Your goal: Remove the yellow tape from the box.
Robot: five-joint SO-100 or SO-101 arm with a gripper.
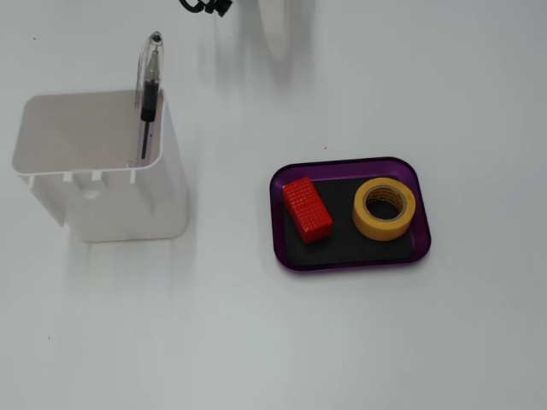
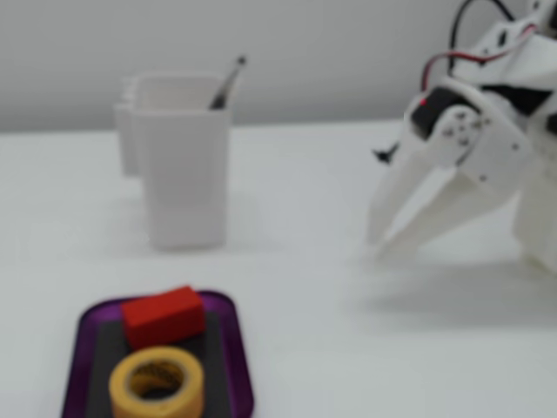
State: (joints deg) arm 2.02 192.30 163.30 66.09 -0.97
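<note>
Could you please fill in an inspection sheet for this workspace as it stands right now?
Surface: plain white tabletop, no marks seen.
Job's things: small ring-shaped roll of yellow tape lies flat inside the shallow purple tray with a black floor, at its right end in the top-down fixed view.
Clutter: red ridged rectangular block in the same tray, apart from the tape; tall white plastic container holding a pen.
Grippers: white two-finger tool shut, empty, well away from the tray.
Cables: red and black wires on the arm.
Surroundings: pale grey wall behind the table.
</note>
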